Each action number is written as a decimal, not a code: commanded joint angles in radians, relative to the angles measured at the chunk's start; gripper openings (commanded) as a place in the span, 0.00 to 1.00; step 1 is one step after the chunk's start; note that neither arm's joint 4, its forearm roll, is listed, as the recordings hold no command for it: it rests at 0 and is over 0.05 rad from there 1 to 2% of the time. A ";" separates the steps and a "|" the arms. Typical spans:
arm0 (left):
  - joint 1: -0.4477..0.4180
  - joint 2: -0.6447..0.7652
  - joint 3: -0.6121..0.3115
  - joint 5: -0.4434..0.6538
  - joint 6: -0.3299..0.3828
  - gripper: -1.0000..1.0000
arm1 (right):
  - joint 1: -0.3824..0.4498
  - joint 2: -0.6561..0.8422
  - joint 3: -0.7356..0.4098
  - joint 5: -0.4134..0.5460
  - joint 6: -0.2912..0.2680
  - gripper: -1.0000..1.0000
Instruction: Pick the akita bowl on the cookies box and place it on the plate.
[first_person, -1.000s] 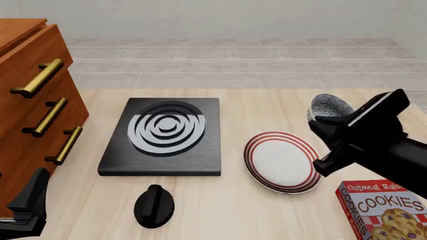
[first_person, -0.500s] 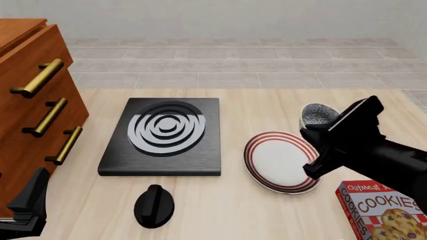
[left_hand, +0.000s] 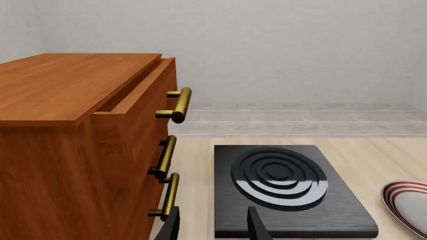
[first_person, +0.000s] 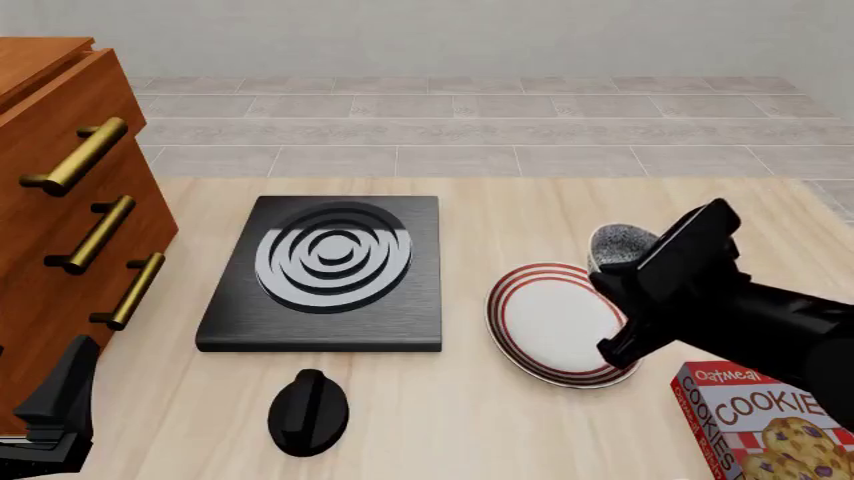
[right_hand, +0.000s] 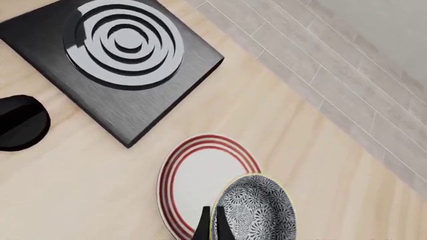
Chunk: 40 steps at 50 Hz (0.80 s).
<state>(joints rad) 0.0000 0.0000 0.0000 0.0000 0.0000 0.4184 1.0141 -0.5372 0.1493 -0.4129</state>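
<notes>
Far left there's a wooden dresser (first_person: 60, 200) with brass bar handles, and the left claw (left_hand: 212, 227) sits low beside it, fingers spread apart with nothing between them. Next is the black square stove (first_person: 327, 270), brushed-looking top with shiny silver rings, and a rounded black knob (first_person: 307, 410) in front of it on the pale wood-grain desk (first_person: 441, 420). Then the plate (first_person: 550, 322), round, glossy white with red rings. The right claw (right_hand: 213, 225) is pinched tight on the rim of the akita bowl (right_hand: 257, 210), which hangs over the plate's far-right edge, speckled inside tilted partly toward the camera. Compared to a second ago, the bowl has moved left and lower toward the plate. The red cookies box (first_person: 774, 425) lies flat at the bottom right.
</notes>
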 joint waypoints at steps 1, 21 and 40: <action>0.000 0.000 0.000 0.000 0.000 1.00 | 0.005 0.003 -0.006 0.017 0.011 0.00; 0.000 0.000 0.000 0.000 0.000 1.00 | -0.005 0.067 -0.019 -0.010 -0.010 0.00; 0.000 0.000 0.000 0.000 0.000 1.00 | 0.035 0.142 -0.068 0.031 -0.002 0.00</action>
<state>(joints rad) 0.0000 0.0000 0.0000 0.0000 0.0000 0.4362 1.1289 -0.5813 0.1663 -0.4259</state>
